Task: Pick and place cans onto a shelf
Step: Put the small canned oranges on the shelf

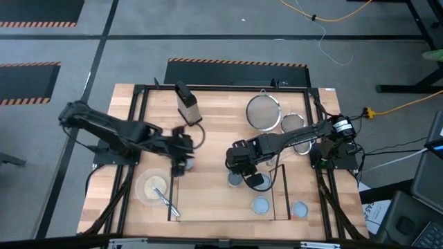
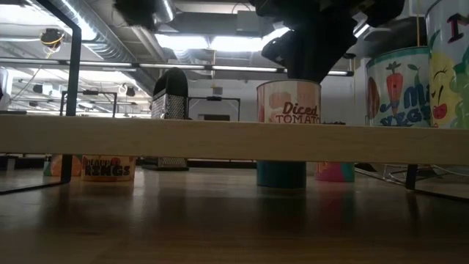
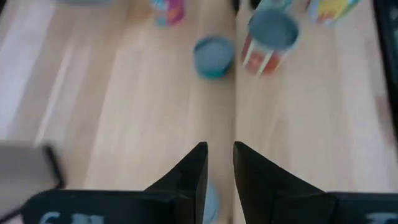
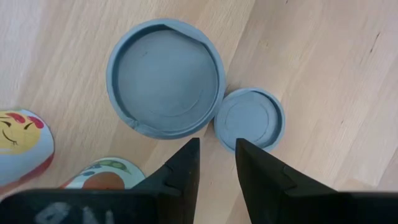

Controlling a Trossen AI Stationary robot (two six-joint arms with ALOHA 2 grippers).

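Shelf (image 1: 208, 200) seen at front middle of table (image 1: 214, 114), largest thing on it; left gripper (image 3: 219, 163) moving fast over table just behind left part of shelf, fingers a little apart, nothing held; right gripper (image 4: 216, 163) held above two round blue-grey cans (image 4: 165, 78), fingers a little apart, nothing held; more cans seen on shelf and just beside it
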